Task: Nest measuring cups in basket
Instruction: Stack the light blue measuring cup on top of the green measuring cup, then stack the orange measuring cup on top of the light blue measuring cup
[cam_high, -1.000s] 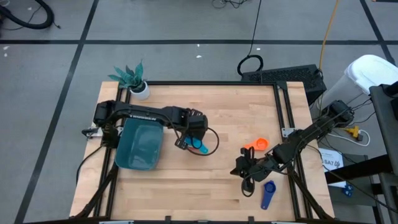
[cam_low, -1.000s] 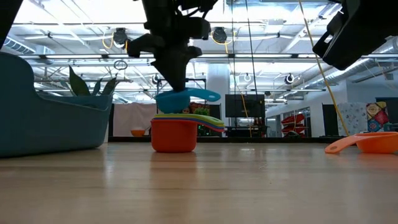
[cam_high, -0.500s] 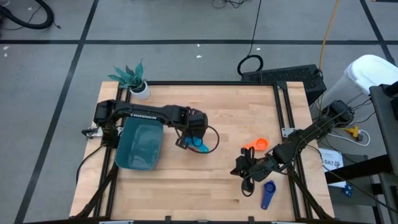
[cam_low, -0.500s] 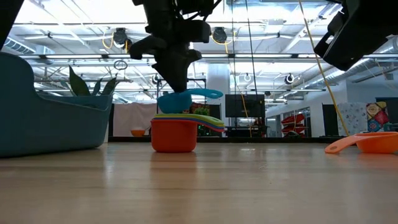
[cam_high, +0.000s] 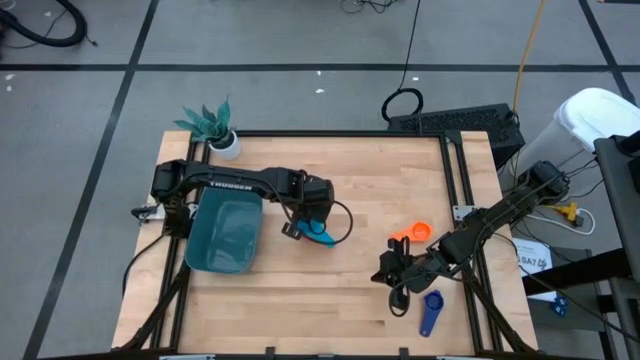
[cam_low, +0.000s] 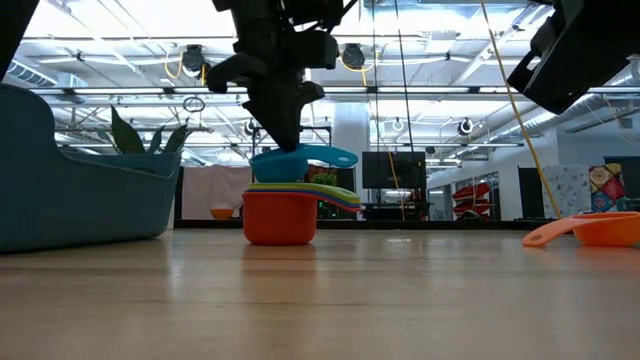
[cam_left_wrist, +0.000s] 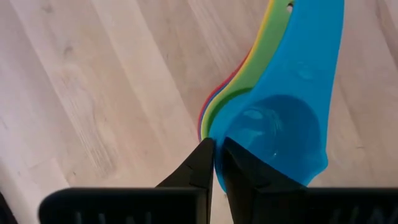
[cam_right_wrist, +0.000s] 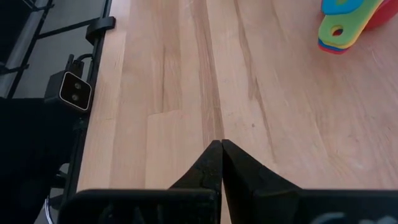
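Note:
My left gripper (cam_high: 316, 224) stands at mid-table, just right of the dark teal basket (cam_high: 226, 232). It is shut on a light blue measuring cup (cam_low: 293, 162). That cup sits right over a nested stack of cups, green and yellow over a red one (cam_low: 280, 216), which stands on the table. My right gripper (cam_right_wrist: 221, 147) hangs shut and empty above the table's near right part (cam_high: 386, 272). An orange cup (cam_high: 415, 232) and a dark blue cup (cam_high: 431, 312) lie on the table near it. My left gripper has the light blue cup by its bowl's rim (cam_left_wrist: 219, 167), on the side away from the handle. One finger is outside the bowl and one inside. The fingers come steeply from above. The cup sits level at the top of the stack; whether it rests there I cannot tell.
A white pot with a teal plant (cam_high: 215, 130) stands at the far left corner. The basket's wall (cam_low: 70, 190) rises left of the stack. Black rails (cam_high: 460, 170) border the table. Bare wood lies between the stack and my right arm.

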